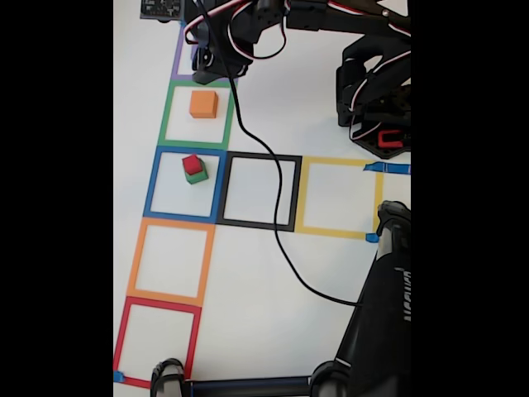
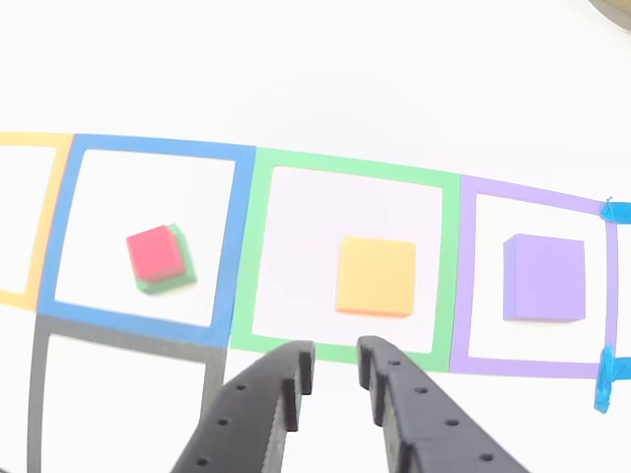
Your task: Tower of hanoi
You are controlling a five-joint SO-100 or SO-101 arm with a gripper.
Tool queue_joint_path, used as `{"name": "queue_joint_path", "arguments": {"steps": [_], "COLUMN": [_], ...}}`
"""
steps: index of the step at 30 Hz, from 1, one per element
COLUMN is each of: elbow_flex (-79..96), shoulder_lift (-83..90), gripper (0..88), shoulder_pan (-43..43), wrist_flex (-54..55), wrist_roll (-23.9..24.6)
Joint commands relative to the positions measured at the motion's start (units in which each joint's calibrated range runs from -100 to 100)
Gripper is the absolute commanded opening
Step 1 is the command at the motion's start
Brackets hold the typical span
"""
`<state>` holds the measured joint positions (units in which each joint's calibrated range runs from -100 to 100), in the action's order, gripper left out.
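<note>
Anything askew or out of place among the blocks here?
Only a small thing: the red block sits off-centre and twisted on the green block in the blue square. Orange block and purple block lie square.

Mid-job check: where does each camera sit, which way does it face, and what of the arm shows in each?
Fixed view: high, looking down on the taped squares; the dark arm crosses the top.
Other view: on the gripper's wrist, looking down on the blocks and taped squares; both fingers show, slightly apart, empty.
Shared: the red block atop the green block, and the orange block.
</note>
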<state>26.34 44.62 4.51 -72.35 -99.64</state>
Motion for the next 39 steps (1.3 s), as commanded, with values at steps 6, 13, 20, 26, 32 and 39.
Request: {"name": "queue_joint_path", "arguments": {"steps": [6, 13, 20, 26, 32, 39], "elbow_flex": [-30.4, -27.2, -9.0, 6.4, 29.0, 46.4], "shoulder_lift": [-1.5, 2.0, 10.9, 13.4, 15.7, 15.4], "gripper": [1.3, 3.9, 12.5, 19.0, 21.6, 24.2], "shoulder_pan": [9.2, 12.8, 14.5, 15.2, 14.4, 14.5], "wrist_flex": [-27.6, -27.5, -21.3, -6.7, 20.9, 44.6], "wrist_roll": [-0.4, -0.4, -0.4, -0.4, -0.4, -0.4]}}
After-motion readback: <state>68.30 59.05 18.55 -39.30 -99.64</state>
